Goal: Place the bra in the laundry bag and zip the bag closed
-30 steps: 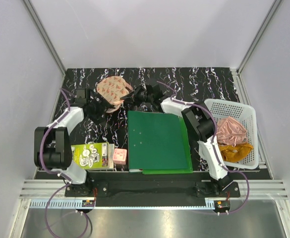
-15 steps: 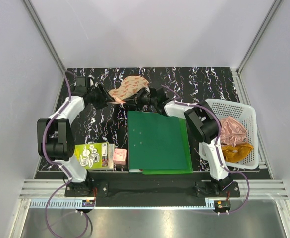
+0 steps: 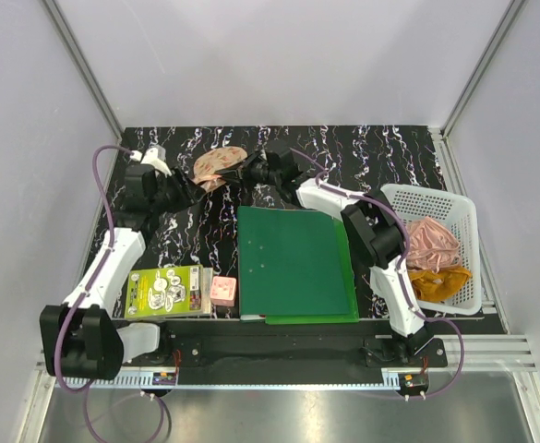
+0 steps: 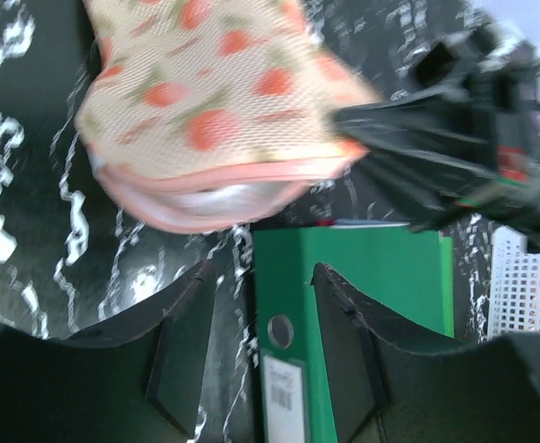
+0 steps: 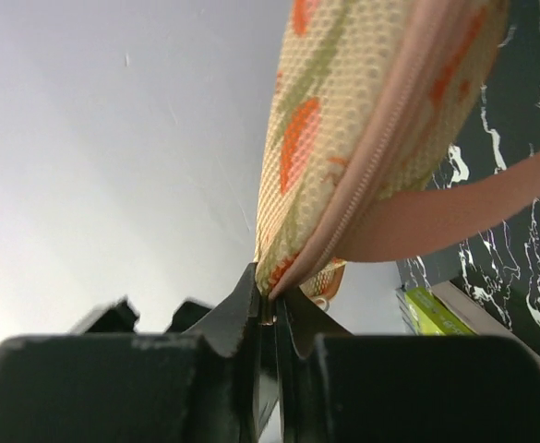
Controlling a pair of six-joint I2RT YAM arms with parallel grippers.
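**Asker:** Where is the laundry bag (image 3: 217, 164), and what has hold of it?

**Describer:** It is over the far part of the black marbled surface (image 3: 390, 157), close to the back wall. The right gripper (image 3: 249, 172) has its fingers (image 5: 242, 314) pressed together on the bag's right end, pinching the edge by the zip seam. From the right wrist, the bag rises up and away from the fingers, with its pink loop (image 5: 454, 208) curving off to one side.

**Asker:** And the left gripper (image 3: 192, 188)?

**Describer:** It is just left of the bag and on its near side. Its fingers (image 4: 182, 360) are spread, with nothing between them. The bag's peach mesh lies beyond the fingertips, apart from them.

**Asker:** What crowds the bag, and where is there room?

**Describer:** The far edge of a green binder (image 3: 293, 263) lies just nearer than the bag. Bare surface opens to the bag's left, and to the right as far as a white basket (image 3: 394, 198) at the right edge. The basket holds a pink cloth (image 3: 429, 242) and a mustard cloth (image 3: 436, 277). At the near edge, left of the binder, a printed green box (image 3: 163, 289) touches a small pink block (image 3: 222, 291).
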